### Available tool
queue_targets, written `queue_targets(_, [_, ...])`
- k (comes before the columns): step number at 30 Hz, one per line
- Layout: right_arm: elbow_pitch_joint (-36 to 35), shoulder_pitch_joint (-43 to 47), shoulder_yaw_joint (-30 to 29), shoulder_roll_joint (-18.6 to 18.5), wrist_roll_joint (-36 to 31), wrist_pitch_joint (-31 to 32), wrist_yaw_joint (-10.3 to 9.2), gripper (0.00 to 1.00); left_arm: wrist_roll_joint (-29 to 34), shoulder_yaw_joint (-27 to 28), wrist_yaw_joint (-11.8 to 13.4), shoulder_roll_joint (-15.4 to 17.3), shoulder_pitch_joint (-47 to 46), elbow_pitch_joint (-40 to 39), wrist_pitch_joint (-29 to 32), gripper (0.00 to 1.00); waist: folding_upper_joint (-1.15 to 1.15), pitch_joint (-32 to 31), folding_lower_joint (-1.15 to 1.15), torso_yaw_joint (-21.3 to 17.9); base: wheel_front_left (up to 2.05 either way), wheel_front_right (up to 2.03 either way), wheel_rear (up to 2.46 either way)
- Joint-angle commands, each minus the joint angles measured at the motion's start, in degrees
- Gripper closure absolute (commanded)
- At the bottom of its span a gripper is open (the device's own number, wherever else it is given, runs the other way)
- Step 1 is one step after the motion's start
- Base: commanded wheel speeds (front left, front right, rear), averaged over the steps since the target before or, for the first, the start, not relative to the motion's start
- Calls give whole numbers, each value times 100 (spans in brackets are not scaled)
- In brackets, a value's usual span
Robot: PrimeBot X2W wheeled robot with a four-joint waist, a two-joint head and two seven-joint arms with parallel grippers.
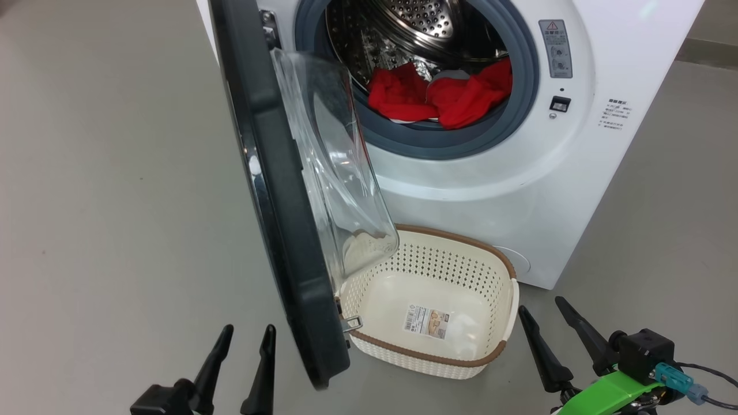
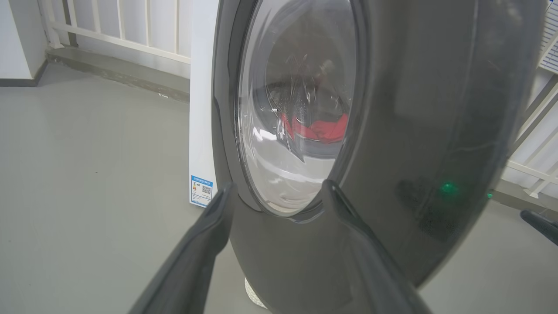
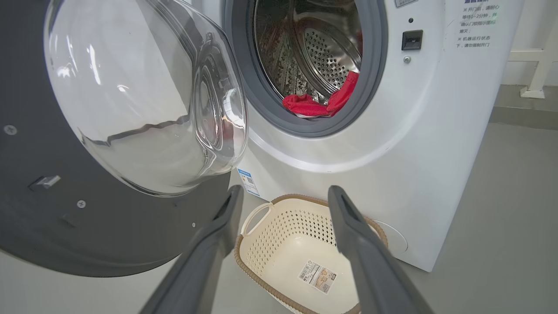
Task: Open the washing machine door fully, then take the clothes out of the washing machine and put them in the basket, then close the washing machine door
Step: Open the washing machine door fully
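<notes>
Grey floor (image 1: 115,173) held the basket (image 1: 426,265) just beside the half-open washing machine door (image 1: 277,190); clothes (image 1: 444,95) lay in the drum (image 1: 415,23). Left gripper (image 1: 249,329) and right gripper (image 1: 541,305) gaped, empty — a reach might clip that door.

A grey label (image 1: 555,49) on the washing machine (image 1: 490,190) front shows a warning triangle (image 1: 552,26). Small Chinese print (image 3: 476,26) stands near its right edge. A barcode label (image 1: 426,321) lies on the basket (image 1: 438,262) bottom.

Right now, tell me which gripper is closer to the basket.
The right gripper: it sits beside the right end of the basket, while the left gripper is cut off from it by the open door.
</notes>
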Motion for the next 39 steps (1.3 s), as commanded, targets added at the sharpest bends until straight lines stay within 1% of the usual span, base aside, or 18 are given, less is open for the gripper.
queue_targets(1, [-140, -10, 74, -18, -59, -60, 43, 0, 39, 207, -4, 60, -42, -161, -69, 0, 0, -6, 0, -5, 0, 0, 0])
queue_targets(3, [-153, -4, 65, -12, -62, -60, 43, 0, 37, 216, -4, 60, -44, -162, -69, 2, 0, -13, 0, -4, 0, 0, 0])
queue_targets(4, [-158, -1, 59, -9, -62, -60, 43, 0, 6, 232, -2, 60, -48, -170, -69, 74, 0, -17, 0, -3, 0, 0, 0])
queue_targets(5, [-162, 3, 55, -4, -62, -60, 43, 0, -37, 263, 10, 60, -51, -187, -69, 91, 0, -24, 0, -3, 0, 0, 0])
queue_targets(6, [-166, 4, 54, -1, -61, -60, 43, 0, -73, 296, 16, 60, -55, -206, -69, 100, 0, -25, 0, -4, 0, 0, 0])
queue_targets(11, [-174, 7, 68, 8, -50, -60, 43, 0, -228, 497, 18, 60, -118, -439, -69, 100, 0, -33, 0, -4, 0, 0, 0])
queue_targets(14, [-182, 0, 94, 3, -28, -60, 43, 0, -401, 647, 0, 60, -195, -843, -69, 100, 0, -39, 0, -8, 0, 0, 0])
queue_targets(18, [-193, -15, 117, -2, 16, -60, 43, 0, -415, 691, 14, 60, -333, -1692, -69, 100, 0, -54, 0, -17, 0, 0, 0])
queue_targets(21, [-215, -29, 120, -8, 45, -60, 43, 0, -329, 434, 47, 60, -403, -2363, -69, 100, 0, -53, 0, -27, 0, 0, 0])
queue_targets(23, [-230, -42, 120, -13, 48, -60, 43, 0, -163, 137, 67, 60, -436, -2735, -69, 100, 0, -43, 0, -37, 0, 0, 0])
queue_targets(25, [-248, -58, 119, -15, 44, -60, 43, 0, -56, -245, 95, 60, -428, -2928, -69, 100, 0, -29, 0, -46, 0, 0, 0])
queue_targets(28, [-263, -77, 123, -11, 39, -60, 43, 0, -5, -878, 112, 60, -351, -2851, -69, 100, 0, -12, 0, -71, 0, 0, 0])
queue_targets(32, [-266, -100, 141, -3, 47, -60, 43, 0, -82, -1505, 88, 60, -223, -2217, -69, 100, 0, 11, 0, -124, 0, 0, 0])
queue_targets(35, [-265, -124, 153, 4, 54, -60, 43, 0, -281, -1675, 104, 60, -180, -1697, -69, 100, 0, 31, 0, -165, 0, 0, 0])
queue_targets(39, [-270, -151, 165, 4, 61, -60, 43, 0, -528, -1642, 127, 60, -196, -1104, -69, 100, 0, 62, 0, -200, 0, 0, 0])
